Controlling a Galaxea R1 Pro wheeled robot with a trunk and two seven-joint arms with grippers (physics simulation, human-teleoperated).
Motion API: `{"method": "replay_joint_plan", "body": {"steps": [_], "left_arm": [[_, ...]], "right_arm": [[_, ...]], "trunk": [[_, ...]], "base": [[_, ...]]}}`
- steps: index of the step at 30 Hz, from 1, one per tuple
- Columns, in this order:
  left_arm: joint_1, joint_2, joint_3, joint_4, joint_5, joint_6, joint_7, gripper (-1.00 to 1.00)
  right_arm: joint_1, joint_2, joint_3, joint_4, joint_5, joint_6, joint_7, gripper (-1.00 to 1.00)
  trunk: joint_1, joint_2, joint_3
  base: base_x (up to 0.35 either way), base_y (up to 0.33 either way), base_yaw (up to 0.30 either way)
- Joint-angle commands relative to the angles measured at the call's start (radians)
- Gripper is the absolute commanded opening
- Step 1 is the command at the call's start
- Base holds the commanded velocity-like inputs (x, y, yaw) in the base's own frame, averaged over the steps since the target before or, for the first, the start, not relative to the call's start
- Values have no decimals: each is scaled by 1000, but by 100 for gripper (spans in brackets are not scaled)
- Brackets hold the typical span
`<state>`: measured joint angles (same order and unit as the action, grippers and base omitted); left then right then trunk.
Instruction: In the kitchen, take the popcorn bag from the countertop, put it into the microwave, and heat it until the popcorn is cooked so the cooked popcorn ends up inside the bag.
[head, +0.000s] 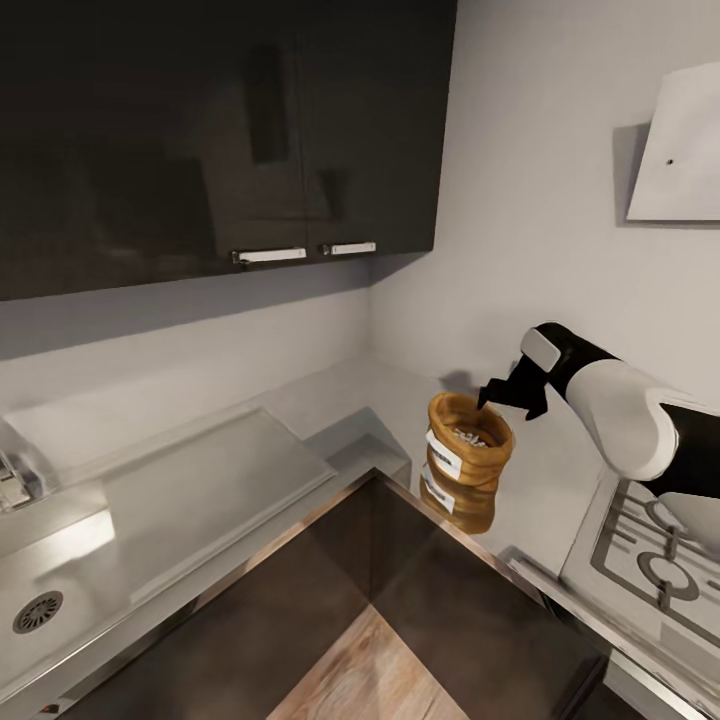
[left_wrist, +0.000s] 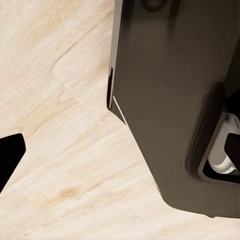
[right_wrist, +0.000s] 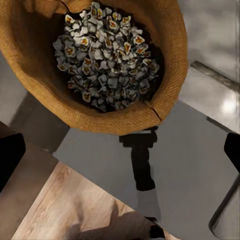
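Note:
The tan popcorn bag (head: 468, 448) stands upright on the glossy grey countertop (head: 545, 485), close to its inner corner edge, mirrored in the surface. Its mouth is open, and whitish popcorn (right_wrist: 105, 55) with orange spots fills the inside. My right gripper (head: 503, 396) hovers just above and beside the bag's rolled rim, fingers open. In the right wrist view the bag (right_wrist: 35, 75) lies ahead of the right gripper (right_wrist: 120, 155), with nothing between the fingertips. My left gripper (left_wrist: 120, 150) hangs open over the wood floor, beside my dark base. The microwave is out of view.
A gas hob (head: 650, 560) lies right of the bag, under a slanted white hood (head: 680, 150). Dark wall cabinets (head: 220, 130) hang over the left run, which holds a drainboard (head: 210, 480) and sink (head: 40, 610). Dark base cabinets and wood floor (head: 370, 670) are below.

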<state>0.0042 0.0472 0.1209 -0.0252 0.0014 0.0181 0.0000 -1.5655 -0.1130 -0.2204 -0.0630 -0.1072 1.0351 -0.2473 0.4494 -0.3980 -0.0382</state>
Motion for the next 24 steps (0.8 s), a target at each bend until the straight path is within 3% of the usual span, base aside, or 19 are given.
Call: {"method": "replay_joint_plan", "body": {"steps": [1, 4, 10, 19, 24], "left_arm": [[0, 0, 6, -2, 0, 2, 0, 100], [0, -1, 6, -2, 0, 2, 0, 100], [0, -1, 6, -2, 0, 2, 0, 100], [0, -1, 6, -2, 0, 2, 0, 100], [0, -1, 6, -2, 0, 2, 0, 100]], "right_arm": [[-1, -6, -4, 0, -12, 2, -11, 100], [-1, -22, -4, 22, -12, 2, -17, 100], [-1, -26, -5, 73, -12, 3, -112, 100], [-1, -27, -5, 75, -12, 3, -121, 100], [-1, -27, -5, 77, -12, 3, -121, 100]], "trunk": [[1, -2, -2], [1, -2, -2], [1, -2, -2], [1, -2, -2], [1, -2, -2]], "base": [[0, 0, 0], [0, 0, 0], [0, 0, 0], [6, 0, 0], [223, 0, 0]]}}
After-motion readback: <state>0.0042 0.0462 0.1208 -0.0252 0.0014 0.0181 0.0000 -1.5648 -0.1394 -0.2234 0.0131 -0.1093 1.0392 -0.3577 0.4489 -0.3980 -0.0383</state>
